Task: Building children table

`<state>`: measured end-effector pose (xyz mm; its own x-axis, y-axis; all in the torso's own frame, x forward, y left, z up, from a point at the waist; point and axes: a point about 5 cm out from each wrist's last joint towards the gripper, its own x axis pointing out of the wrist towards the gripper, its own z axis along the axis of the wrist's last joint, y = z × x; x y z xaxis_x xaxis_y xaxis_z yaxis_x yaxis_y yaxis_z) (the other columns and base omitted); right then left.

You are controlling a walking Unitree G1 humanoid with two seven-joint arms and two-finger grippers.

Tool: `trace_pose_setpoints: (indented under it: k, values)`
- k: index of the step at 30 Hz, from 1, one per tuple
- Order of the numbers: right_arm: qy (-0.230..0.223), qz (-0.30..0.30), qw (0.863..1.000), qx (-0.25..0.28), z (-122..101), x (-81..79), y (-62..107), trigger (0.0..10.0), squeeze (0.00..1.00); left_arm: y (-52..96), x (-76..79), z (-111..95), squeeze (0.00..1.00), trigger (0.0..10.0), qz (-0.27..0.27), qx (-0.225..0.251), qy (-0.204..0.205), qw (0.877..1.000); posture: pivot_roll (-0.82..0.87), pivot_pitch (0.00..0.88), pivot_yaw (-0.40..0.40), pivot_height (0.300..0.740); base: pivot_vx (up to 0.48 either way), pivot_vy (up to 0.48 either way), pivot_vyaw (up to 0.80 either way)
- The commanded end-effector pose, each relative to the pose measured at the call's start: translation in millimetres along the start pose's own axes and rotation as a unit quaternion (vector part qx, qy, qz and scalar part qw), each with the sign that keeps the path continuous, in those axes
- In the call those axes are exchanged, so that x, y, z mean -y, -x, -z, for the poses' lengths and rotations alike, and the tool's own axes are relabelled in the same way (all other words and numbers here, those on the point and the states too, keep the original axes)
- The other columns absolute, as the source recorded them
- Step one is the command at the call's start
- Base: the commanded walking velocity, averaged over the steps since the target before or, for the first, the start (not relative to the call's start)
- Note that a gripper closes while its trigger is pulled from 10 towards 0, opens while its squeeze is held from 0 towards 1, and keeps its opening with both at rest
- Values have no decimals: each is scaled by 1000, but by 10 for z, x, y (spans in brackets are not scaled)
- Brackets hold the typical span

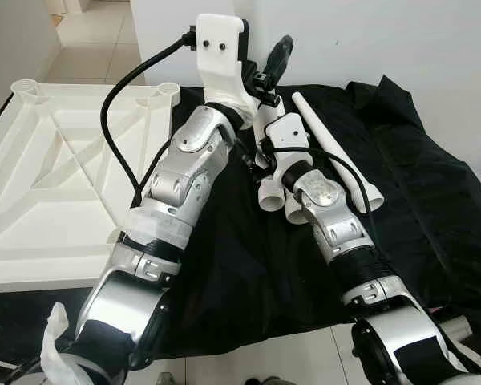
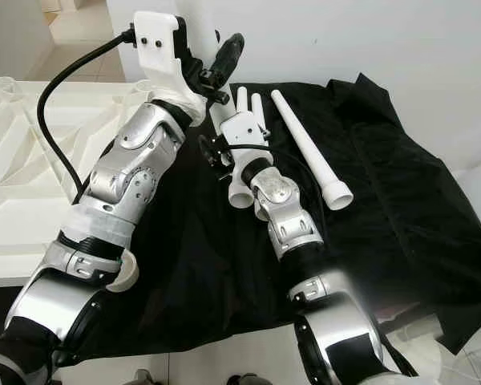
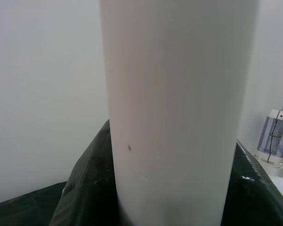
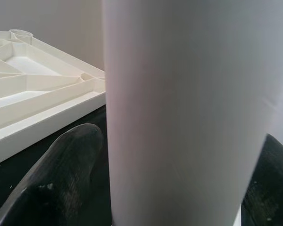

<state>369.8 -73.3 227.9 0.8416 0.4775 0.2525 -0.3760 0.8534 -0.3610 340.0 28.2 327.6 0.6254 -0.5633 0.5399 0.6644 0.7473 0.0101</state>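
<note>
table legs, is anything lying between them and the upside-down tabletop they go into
One thing visible does. Three table legs lie on the black cloth, the tabletop beside them to the robot's left. Between them lies the robot's own left arm, its left claw raised over the legs.

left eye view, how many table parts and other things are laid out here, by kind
white tapered plastic table legs: 4 (one lying free, two under the right arm, one held up in the grippers)
white ribbed plastic tabletop, underside up: 1
black cloth: 1
total: 6
</note>
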Motion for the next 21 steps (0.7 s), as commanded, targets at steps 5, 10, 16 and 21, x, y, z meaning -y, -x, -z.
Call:
trace_pose_setpoints:
  k: [5,10,16,21]
  values:
    - [1,-4,1000,0,-9,-32,-50,4431,0,-19,158,-22,0,10000,48,4,0,999,-13,75,-48,740,0,0,0]
    - [0,-7,1000,-2,8,-46,-43,2549,0,-23,175,-24,0,10000,51,4,0,999,-12,76,-47,740,0,0,0]
    - [-7,-8,1000,-5,44,-56,-17,0,0,-16,172,-18,0,10000,48,1,-3,999,-12,75,-48,740,0,0,0]
    - [-100,44,994,-8,76,-26,3,2471,0,-6,173,-20,16,10000,52,1,10,999,-11,74,-51,740,0,0,0]
